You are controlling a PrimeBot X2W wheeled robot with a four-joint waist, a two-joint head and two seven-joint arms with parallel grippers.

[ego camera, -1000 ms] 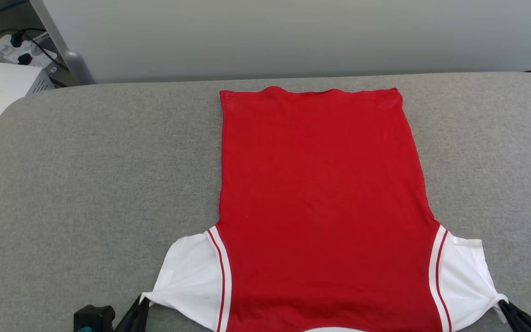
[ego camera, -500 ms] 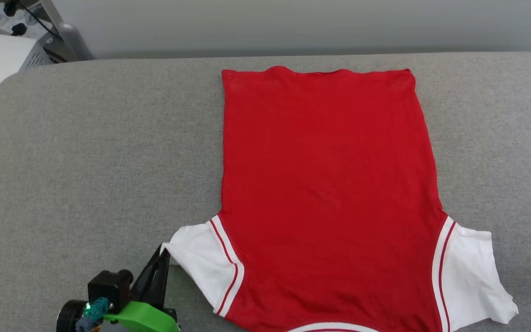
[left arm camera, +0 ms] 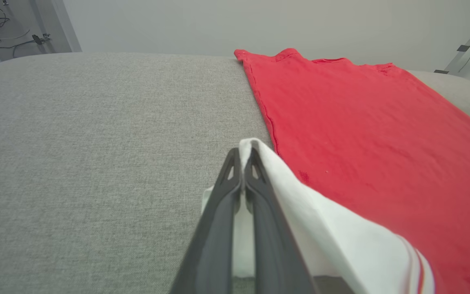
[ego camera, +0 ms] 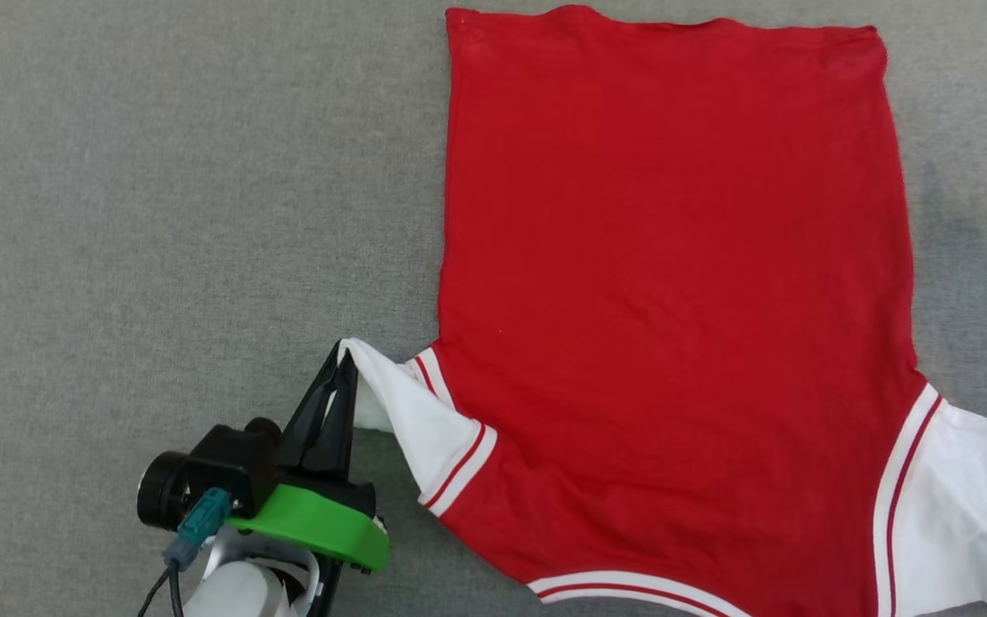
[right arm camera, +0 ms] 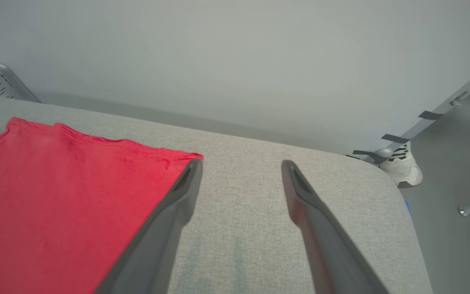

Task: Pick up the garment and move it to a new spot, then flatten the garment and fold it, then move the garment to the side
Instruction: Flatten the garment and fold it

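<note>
Shirt: is lying spread almost flat on the grey padded table, plain red side up, with the hem toward the far edge and the collar end toward the robot.
Left claw: is clenching the tip of the white left sleeve, its fingers pressed together with cloth caught between them. The sleeve is rising off the table and bending in toward the red body.
Right claw: is hanging released, fingers well apart, over bare table just beside the shirt's right edge. It is gripping nothing.
Right sleeve: is lying loose on the table, apart from both claws.
Step in hand (judgement): the flattening is looking largely done, and the inward fold of the left sleeve is apparently beginning.
Handling (judgement): the cloth is looking thin, light, soft and limp. It is likely sagging from any pinch point and dragging on the rough table cover rather than gliding. It is not fragile.
Where to take hold (judgement): cuffs, hem corners and the striped shoulder seams are offering the firmest edges. A pinch through both layers is likely carrying the fold more cleanly than a pinch on one layer.
Risk (judgement): one-sided pulling may be skewing the body and wrinkling the flat panel.
</note>
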